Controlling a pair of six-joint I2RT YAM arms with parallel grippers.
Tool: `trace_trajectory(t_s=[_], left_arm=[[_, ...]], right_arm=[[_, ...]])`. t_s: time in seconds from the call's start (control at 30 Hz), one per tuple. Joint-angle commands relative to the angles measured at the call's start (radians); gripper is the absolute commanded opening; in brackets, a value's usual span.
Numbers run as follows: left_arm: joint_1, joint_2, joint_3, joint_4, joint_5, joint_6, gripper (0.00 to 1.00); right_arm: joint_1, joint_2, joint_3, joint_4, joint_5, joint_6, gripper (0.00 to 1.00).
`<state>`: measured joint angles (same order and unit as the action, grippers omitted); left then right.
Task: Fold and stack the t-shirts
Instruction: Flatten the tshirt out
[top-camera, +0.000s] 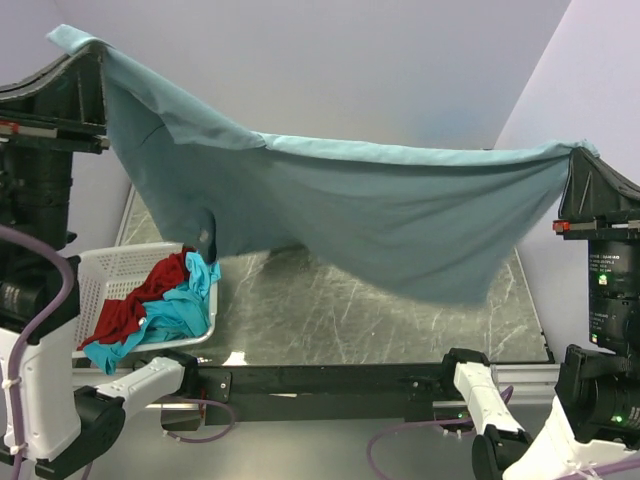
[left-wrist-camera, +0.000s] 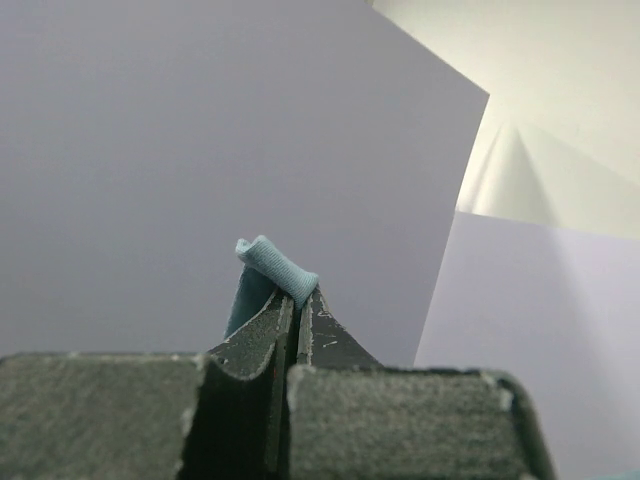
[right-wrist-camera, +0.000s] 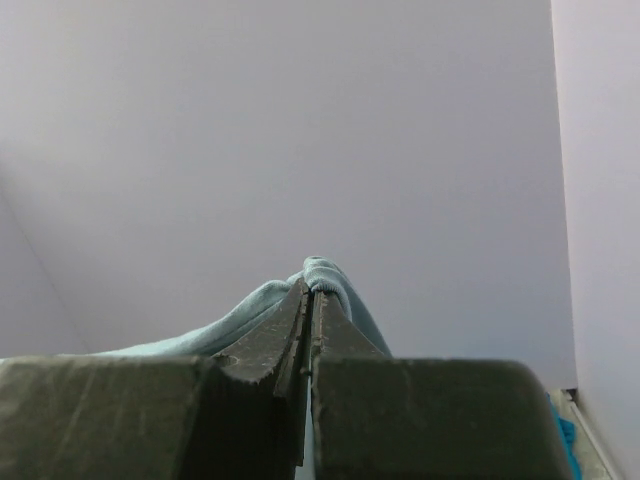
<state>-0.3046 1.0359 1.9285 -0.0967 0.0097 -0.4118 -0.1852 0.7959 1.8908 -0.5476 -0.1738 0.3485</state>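
Left pincer (left-wrist-camera: 298, 292): clamped on one corner of large dusty grey-blue cloth t-shirt (top-camera: 380, 215).
Right pincer (right-wrist-camera: 309, 287): clamped on opposite corner.
Holding: unevenly, sagging, high above grey marbled table (top-camera: 330, 310).

Soft even light, sharp focus, faint tabletop (top-camera: 400, 320) glare

The grey-blue t-shirt (top-camera: 380, 215) is showing soft matt cloth, the marbled bench (top-camera: 330, 310) is gleaming glossy, the basket (top-camera: 100, 262) is looking plastic.

In front of me is a flat grey stone-look table top (top-camera: 340, 310) with thin white lines running through it. A white plastic basket with criss-cross walls (top-camera: 108, 266) sits on its near left corner.
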Motion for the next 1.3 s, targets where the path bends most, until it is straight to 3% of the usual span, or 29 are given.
trace_trajectory(t_s=[0.0, 0.23, 0.43, 0.6, 0.8, 0.93, 1.1, 1.2, 1.27], left_arm=[[-0.001, 0.013, 0.087, 0.006, 0.023, 0.018, 0.01], [-0.001, 0.114, 0.083, 0.051, -0.046, 0.03, 0.01], [0.002, 0.343, 0.118, 0.081, -0.137, 0.077, 0.01], [0.053, 0.556, 0.274, 0.081, -0.154, 0.067, 0.01], [0.113, 0.739, 0.484, 0.089, -0.1, 0.014, 0.01], [0.125, 0.715, 0.509, 0.202, -0.091, 0.011, 0.01], [0.142, 0.639, 0.466, 0.238, -0.091, 0.041, 0.01], [0.142, 0.549, 0.301, 0.277, -0.062, 0.079, 0.01], [0.142, 0.459, 0.108, 0.31, -0.066, 0.099, 0.01]], right_arm=[[0.004, 0.023, 0.034, -0.034, 0.02, -0.031, 0.0], [0.003, 0.111, -0.033, 0.067, 0.004, -0.046, 0.0], [0.004, 0.181, -0.186, 0.241, -0.078, -0.042, 0.0], [0.004, 0.323, -0.203, 0.328, -0.105, -0.028, 0.0], [0.004, 0.506, -0.059, 0.36, -0.128, 0.013, 0.0], [0.004, 0.6, 0.137, 0.33, -0.148, 0.056, 0.0], [0.004, 0.652, 0.206, 0.331, -0.194, 0.106, 0.0], [0.004, 0.617, 0.101, 0.406, -0.242, 0.119, 0.0], [0.004, 0.599, -0.002, 0.455, -0.276, 0.118, 0.0]])
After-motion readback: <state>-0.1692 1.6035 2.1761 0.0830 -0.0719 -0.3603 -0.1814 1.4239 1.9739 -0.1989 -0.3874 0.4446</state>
